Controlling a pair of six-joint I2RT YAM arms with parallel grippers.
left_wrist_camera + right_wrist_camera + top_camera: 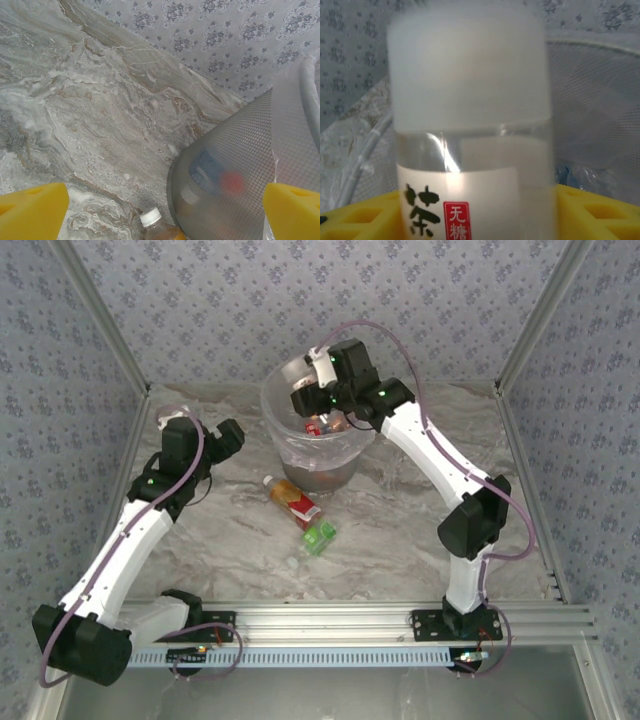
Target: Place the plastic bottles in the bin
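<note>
Our right hand [312, 403] hovers over the bin [290, 452] with a white-capped bottle [470, 150] between its fingers; we cannot tell whether it grips. Our left hand [164, 210] gapes wide above the surface [420, 530], where a red-labelled bottle [292, 498] and a green bottle [320, 537] lie near the bin.

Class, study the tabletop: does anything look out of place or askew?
Yes. A red-labelled bottle and a green bottle lie on their sides on the table, on the near side of the bin rather than inside it.
</note>
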